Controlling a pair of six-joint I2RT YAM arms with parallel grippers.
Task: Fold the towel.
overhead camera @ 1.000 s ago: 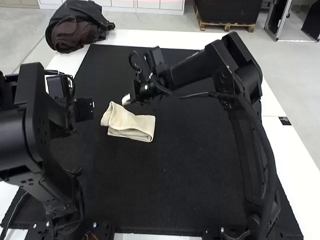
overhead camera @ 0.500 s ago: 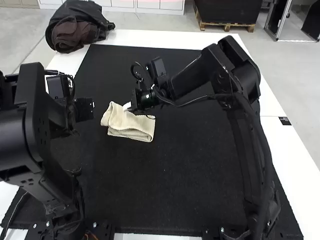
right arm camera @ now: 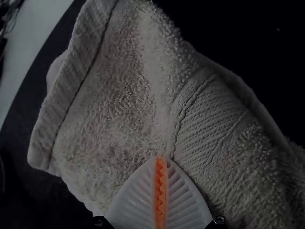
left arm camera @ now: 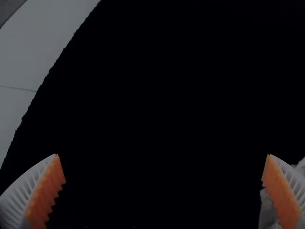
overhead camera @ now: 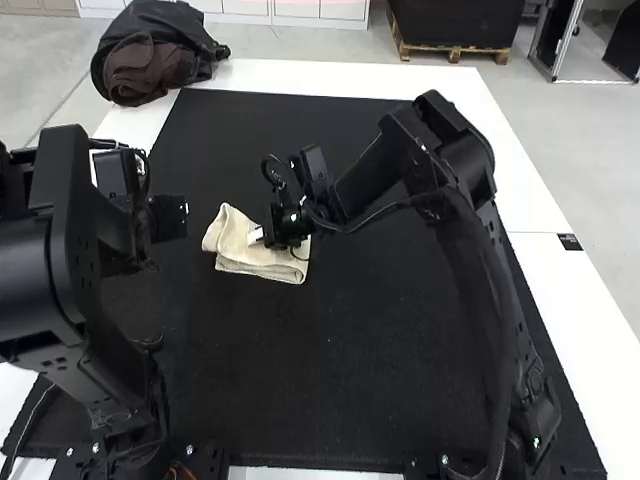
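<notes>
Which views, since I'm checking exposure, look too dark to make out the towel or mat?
High view: brightly lit, towel plain to see; left wrist view: very dim, the mat nearly solid black; right wrist view: dim, yet the towel's weave shows.

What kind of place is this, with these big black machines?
Probably a robotics lab or workshop: two arms are mounted at a table covered with a black mat, and a small towel lies there for them to handle.
</notes>
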